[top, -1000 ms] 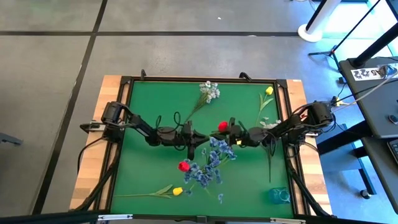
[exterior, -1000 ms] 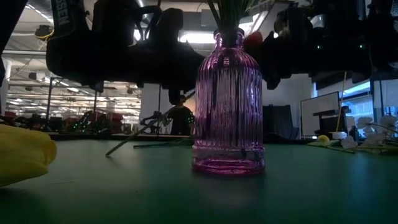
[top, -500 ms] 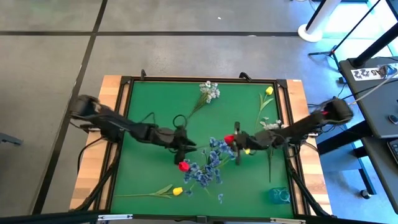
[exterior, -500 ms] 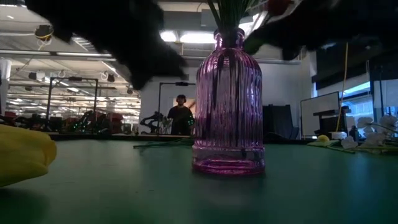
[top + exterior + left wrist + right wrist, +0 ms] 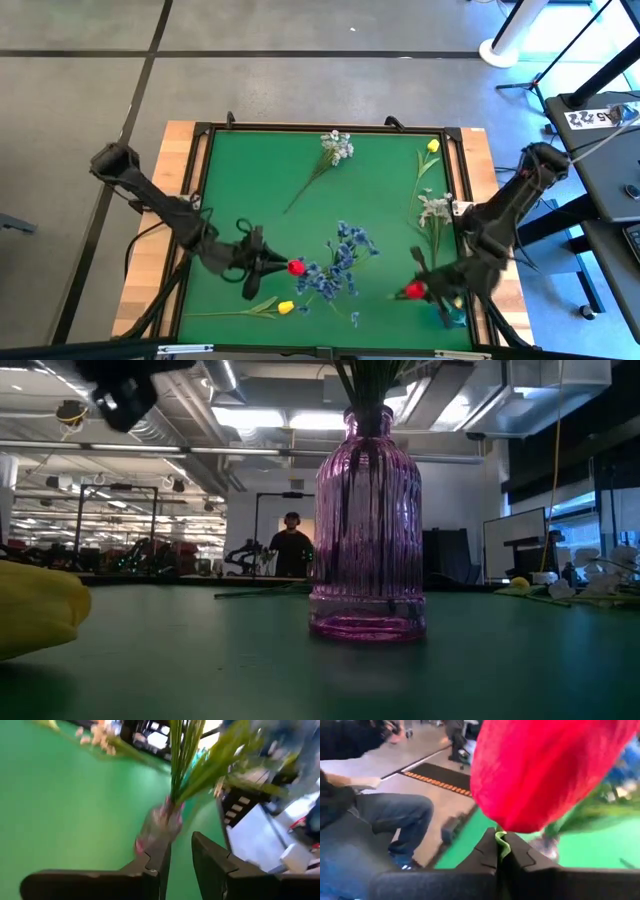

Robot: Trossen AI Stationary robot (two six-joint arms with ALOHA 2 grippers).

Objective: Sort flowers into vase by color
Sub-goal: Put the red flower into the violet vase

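here two red tulips (image 5: 296, 267), two yellow tulips (image 5: 286, 308), two vases (image 5: 367, 530).

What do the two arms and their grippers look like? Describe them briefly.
Both arms are dark, nearly black, built of slim jointed links with rounded joint housings. The left arm and right arm each trail black cables near their bases. The left gripper and right gripper end in two flat matte black fingers with stepped, notched inner edges. No markings are readable.
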